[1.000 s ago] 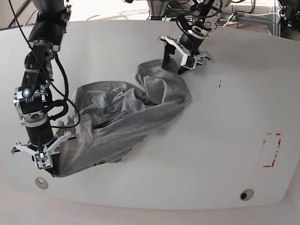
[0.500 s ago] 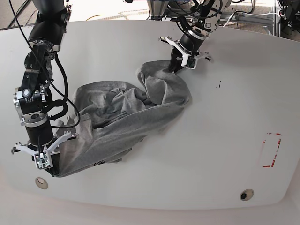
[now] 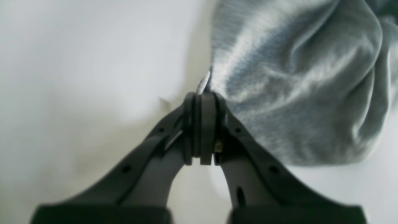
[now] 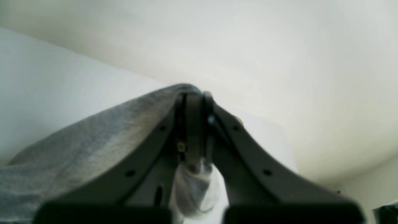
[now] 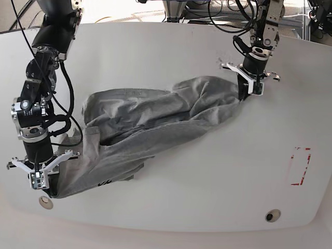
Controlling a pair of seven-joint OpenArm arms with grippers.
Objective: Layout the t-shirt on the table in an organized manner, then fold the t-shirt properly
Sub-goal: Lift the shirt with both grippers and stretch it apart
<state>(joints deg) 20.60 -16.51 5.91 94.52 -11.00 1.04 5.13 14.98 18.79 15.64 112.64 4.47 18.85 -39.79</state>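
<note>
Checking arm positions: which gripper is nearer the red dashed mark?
Left. The left gripper sits up-left of the red mark; the right gripper is across the table.

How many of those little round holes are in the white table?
2: one grommet at the near edge beside the right gripper, another grommet near the red dashed mark. The t-shirt may hide others.

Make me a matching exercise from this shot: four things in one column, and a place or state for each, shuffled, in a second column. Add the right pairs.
Things:
1. t-shirt
2. left gripper
3. right gripper
4. red mark

Places or states:
A. bare on the table, far from the cloth
B. stretched between both grippers, wrinkled
C. shut on cloth by the near edge grommet
D. shut on cloth at the far side

Pairs: 1-B, 2-D, 3-C, 4-A
</note>
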